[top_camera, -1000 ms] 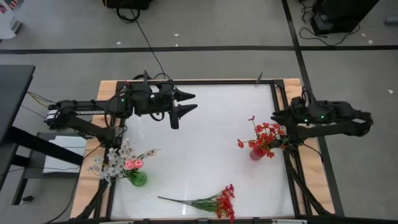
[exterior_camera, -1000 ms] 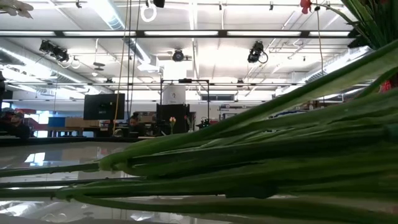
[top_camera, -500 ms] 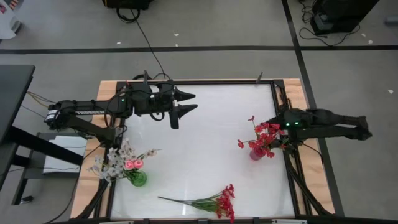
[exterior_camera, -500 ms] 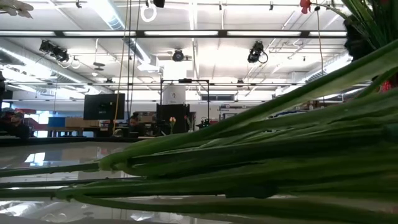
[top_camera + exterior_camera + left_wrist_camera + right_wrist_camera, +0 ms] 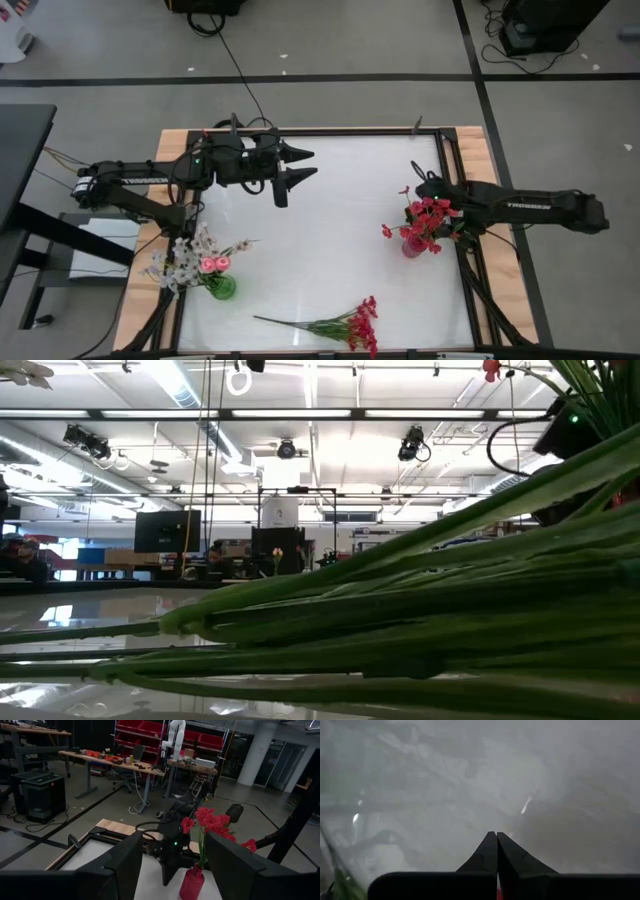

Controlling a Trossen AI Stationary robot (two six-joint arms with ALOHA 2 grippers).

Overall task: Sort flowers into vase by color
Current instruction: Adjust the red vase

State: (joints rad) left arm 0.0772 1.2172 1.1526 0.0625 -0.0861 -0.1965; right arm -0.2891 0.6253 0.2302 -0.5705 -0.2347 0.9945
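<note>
A red vase [image 5: 412,245] with red flowers [image 5: 430,215] stands at the table's right. At the near left, a green vase [image 5: 223,288] holds white and pink flowers [image 5: 190,260]. A bunch of red flowers [image 5: 345,325] lies flat near the front edge, and its green stems [image 5: 400,630] fill the low view. My right gripper [image 5: 420,188] is shut with nothing between its fingers [image 5: 496,836]. It points down at the table just behind the red vase's blooms. My left gripper [image 5: 314,164] hangs open and level over the far left, facing the red vase [image 5: 191,882].
The white tabletop [image 5: 330,230] lies bare between the two vases. A wooden frame with dark rails [image 5: 455,160] borders it. Cables and equipment stand on the floor beyond the far edge. The left wrist view shows the right arm [image 5: 172,845] behind the red vase.
My right arm has unfolded and sunk. Its gripper has swung from the table's right edge toward the left and tipped downward. It now stands low, beside the far side of the red flowers in the red vase. The flowers and vases have stayed in place.
</note>
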